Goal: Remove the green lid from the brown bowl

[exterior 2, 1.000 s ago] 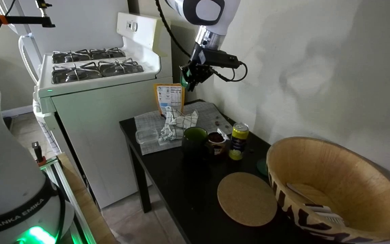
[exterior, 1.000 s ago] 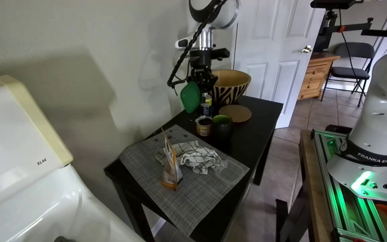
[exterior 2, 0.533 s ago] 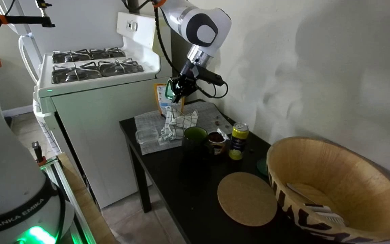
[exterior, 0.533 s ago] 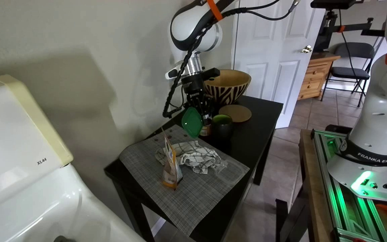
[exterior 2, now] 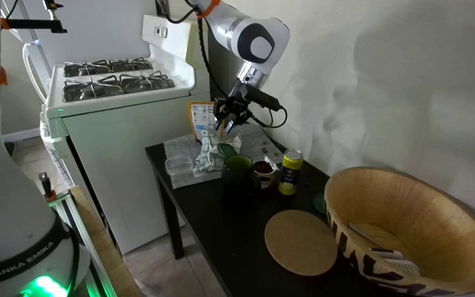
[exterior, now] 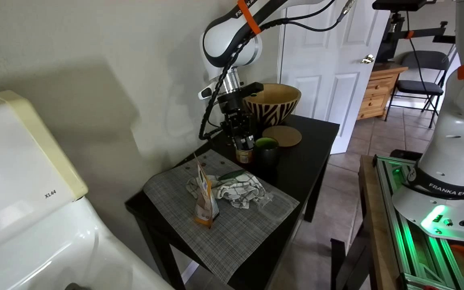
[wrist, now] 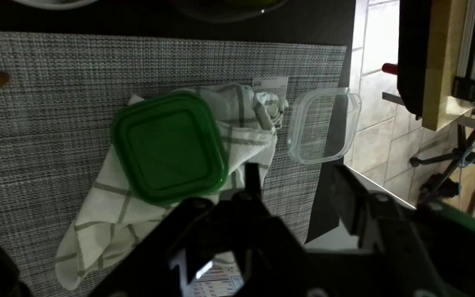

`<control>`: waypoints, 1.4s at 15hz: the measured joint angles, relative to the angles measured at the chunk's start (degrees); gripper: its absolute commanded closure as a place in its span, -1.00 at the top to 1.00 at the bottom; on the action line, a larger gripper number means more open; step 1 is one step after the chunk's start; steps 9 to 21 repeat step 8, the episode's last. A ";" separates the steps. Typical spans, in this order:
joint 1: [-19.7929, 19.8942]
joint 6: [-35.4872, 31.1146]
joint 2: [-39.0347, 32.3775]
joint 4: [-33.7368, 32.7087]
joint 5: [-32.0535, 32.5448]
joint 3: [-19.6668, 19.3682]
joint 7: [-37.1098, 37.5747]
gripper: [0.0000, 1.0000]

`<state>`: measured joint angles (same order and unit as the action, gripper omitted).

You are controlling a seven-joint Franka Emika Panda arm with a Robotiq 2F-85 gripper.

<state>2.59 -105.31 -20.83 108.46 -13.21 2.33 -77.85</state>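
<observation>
your end effector (exterior 2: 223, 126) hangs tilted above the worktop (exterior 2: 241, 255), its fingers (wrist: 252, 179) spread with a clear gap between them. the green lid (wrist: 169, 146) is outside that grip: in the wrist view you see its broad face over the checked towel (exterior: 238, 191), though you can't tell whether its whole underside rests on the cloth. in both exterior views it is well apart from the brown bowl (exterior 2: 423, 214), the striped wooden one near an end of the worktop, which stands with its mouth open and some utensils (exterior 2: 398, 260) inside.

the towel lies crumpled on the grey mat (exterior: 232, 233), between the upright pouch (exterior: 204, 199) and the clear plastic container (exterior 2: 179, 165). just off the mat you have the dark mug (exterior 2: 236, 177) with its green inside, the small open jar (exterior 2: 264, 175) next to it, then the yellow can (exterior 2: 291, 172), upright. the round brown board (exterior 2: 301, 243) lies flat beside the bowl.
</observation>
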 measured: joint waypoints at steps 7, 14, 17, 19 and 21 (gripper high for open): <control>0.13 -0.15 2.62 -0.99 2.50 0.11 4.04 1.00; 0.01 -0.18 4.02 -0.68 3.29 0.28 4.04 1.00; 0.01 -0.18 4.02 -0.68 3.29 0.28 4.04 1.00; 0.01 -0.18 4.02 -0.68 3.29 0.28 4.04 1.00; 0.01 -0.18 4.02 -0.68 3.29 0.28 4.04 1.00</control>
